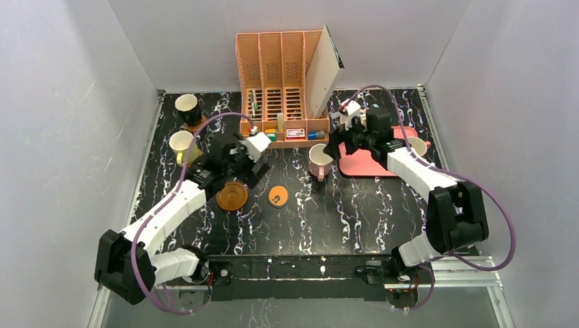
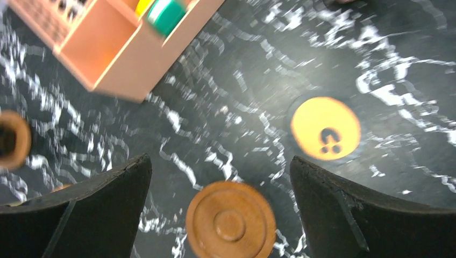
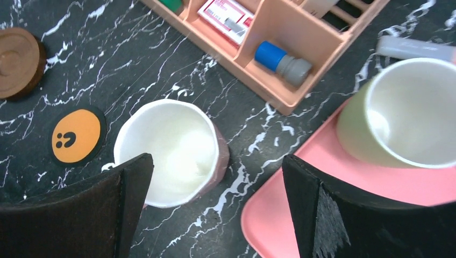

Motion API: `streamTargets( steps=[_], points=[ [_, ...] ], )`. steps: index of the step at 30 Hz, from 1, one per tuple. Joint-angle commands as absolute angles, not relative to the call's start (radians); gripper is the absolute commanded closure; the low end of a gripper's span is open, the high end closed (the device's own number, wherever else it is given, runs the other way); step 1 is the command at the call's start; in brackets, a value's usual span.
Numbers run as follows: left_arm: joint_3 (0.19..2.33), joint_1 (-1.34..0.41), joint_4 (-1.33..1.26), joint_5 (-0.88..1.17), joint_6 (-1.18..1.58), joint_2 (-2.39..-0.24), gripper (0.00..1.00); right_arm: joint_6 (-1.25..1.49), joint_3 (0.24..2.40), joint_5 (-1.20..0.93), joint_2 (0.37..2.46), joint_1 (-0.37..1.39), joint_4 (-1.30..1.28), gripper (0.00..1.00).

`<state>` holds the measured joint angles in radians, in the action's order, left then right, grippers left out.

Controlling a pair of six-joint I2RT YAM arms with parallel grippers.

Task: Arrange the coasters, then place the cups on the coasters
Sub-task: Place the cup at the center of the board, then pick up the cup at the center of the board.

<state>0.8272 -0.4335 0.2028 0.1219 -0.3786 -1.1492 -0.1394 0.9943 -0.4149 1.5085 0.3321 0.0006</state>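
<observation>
Jaws of both tools are standing wide apart, gripping nothing. The left tool (image 2: 219, 160) is hovering over the ringed wooden coaster (image 2: 230, 220), which is lying flat on the marbled black bench (image 1: 328, 219) — the orange coaster with dark marks (image 2: 325, 128) is lying just to its right. The right tool (image 3: 216, 160) is hanging above the pink cup (image 3: 172, 150), which is standing upright on bare bench between that orange coaster and the pink tray (image 3: 279, 215). The olive green cup (image 3: 408, 113) is sitting on the tray. At far left, the black cup (image 1: 188, 108) is resting on an orange-brown coaster (image 1: 196, 125) — the yellow cup (image 1: 181, 145) is standing just nearer.
</observation>
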Motion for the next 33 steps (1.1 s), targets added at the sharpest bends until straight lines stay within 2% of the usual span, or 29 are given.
streamTargets(
  steps=[1, 5, 13, 24, 28, 33],
  points=[
    [0.882, -0.636, 0.132, 0.053, -0.406, -1.159, 0.02, -0.134, 0.997, -0.476, 1.406, 0.263, 0.055, 0.02],
    [0.906, -0.812, 0.112, -0.032, -0.401, -1.237, 0.02, -0.114, 0.963, -0.495, 1.332, 0.181, 0.087, 0.02],
    [0.997, -0.949, 0.014, -0.134, -0.342, -1.419, 0.02, -0.094, 0.947, -0.535, 1.285, 0.071, 0.102, 0.02],
    [1.188, -0.984, -0.058, -0.222, -0.039, -1.628, 0.02, -0.099, 0.943, -0.542, 1.324, 0.051, 0.106, 0.02],
    [1.235, -0.997, -0.062, -0.256, -0.007, -1.701, 0.02, -0.099, 0.94, -0.546, 1.333, 0.051, 0.109, 0.02],
    [1.261, -1.003, -0.083, -0.396, -0.007, -1.778, 0.02, -0.097, 0.936, -0.553, 1.337, 0.051, 0.113, 0.02]
  ],
)
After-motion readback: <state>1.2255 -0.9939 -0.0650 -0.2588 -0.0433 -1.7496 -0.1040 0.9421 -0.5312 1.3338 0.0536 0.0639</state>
